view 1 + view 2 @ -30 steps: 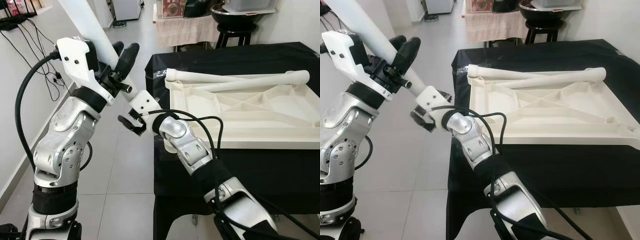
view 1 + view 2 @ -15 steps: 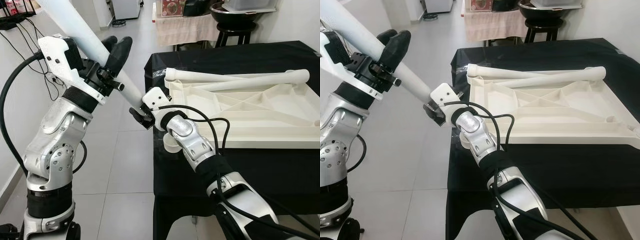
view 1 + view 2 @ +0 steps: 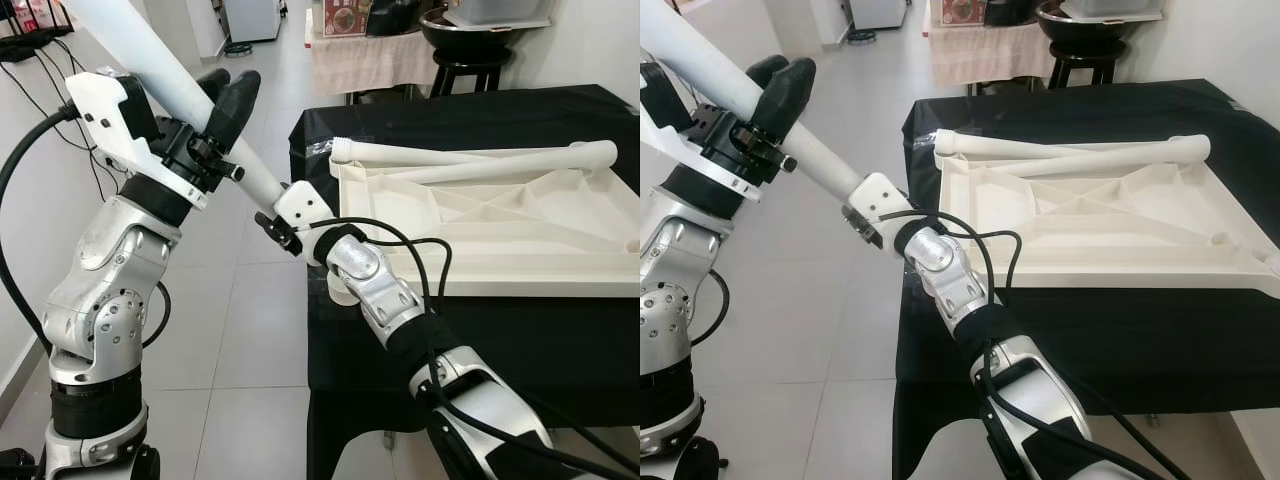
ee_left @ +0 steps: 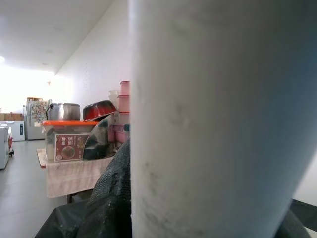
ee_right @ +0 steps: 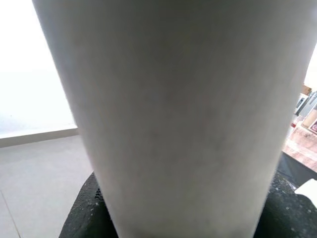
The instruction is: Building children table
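A long white table leg slants down from the upper left toward the table's near-left corner. My left gripper is shut on its middle, and the leg stands close beside a black finger. My right gripper is shut on the leg's lower end, just off the table corner. In the right wrist view the leg sits between the black fingers. The white tabletop lies upside down, ribs up, on the black-covered table. Two more legs lie along its far edge.
Grey tiled floor lies to the left of the table. Cables hang on the left wall. Behind the table stand a black stool with a dark bowl and a table with a pale cloth.
My right gripper shifted slightly from beside the leg, where it hung open, to the leg's lower end and shut on it. My left arm shifted slightly with the leg.
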### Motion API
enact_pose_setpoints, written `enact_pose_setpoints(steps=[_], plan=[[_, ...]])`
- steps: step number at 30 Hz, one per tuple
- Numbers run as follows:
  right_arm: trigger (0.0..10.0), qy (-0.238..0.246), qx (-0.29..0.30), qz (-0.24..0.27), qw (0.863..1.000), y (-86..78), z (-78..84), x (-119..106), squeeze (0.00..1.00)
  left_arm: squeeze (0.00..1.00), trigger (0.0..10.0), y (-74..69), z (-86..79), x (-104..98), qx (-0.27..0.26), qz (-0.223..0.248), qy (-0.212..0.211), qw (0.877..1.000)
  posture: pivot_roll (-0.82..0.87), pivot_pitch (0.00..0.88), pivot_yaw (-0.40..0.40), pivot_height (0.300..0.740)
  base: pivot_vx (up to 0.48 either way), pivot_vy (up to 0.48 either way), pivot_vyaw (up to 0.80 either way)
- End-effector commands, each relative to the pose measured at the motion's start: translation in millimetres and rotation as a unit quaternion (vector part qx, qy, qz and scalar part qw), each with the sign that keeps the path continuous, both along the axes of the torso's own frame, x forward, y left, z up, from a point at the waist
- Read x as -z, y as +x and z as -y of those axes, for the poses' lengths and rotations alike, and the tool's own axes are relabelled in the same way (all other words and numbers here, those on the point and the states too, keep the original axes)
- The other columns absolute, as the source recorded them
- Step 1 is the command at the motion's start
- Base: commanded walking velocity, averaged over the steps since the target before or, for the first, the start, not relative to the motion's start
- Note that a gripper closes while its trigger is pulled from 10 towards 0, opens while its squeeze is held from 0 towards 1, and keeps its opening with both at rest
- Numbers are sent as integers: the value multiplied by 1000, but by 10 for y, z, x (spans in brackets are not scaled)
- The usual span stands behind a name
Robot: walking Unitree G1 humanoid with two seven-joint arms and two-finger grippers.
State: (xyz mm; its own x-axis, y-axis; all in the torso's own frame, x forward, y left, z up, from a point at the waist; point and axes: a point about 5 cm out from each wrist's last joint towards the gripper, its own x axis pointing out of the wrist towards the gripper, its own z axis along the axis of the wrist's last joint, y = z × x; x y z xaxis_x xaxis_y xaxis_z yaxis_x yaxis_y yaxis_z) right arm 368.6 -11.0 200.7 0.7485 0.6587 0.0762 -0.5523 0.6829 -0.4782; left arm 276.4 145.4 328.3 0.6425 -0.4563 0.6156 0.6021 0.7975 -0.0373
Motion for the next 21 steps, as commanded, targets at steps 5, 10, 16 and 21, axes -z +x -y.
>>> enact_pose_setpoints(steps=[5,10,16,21], plan=[[0,42,-18,17,999,-18,-134,-172,0,0,0,-96,268,39,97,8,11,995,-10,17,65,740,0,0,0],[0,43,-19,17,999,-16,-129,-151,0,788,0,-99,229,44,99,8,-11,995,-15,21,67,740,0,0,0],[0,47,-12,16,999,5,-96,-150,0,1000,10000,-51,95,16,70,-4,-42,997,-17,25,66,740,0,0,0],[0,58,-3,11,998,31,-57,-163,0,1000,10000,-44,-55,-3,37,0,-49,998,-17,27,66,740,0,0,0]])
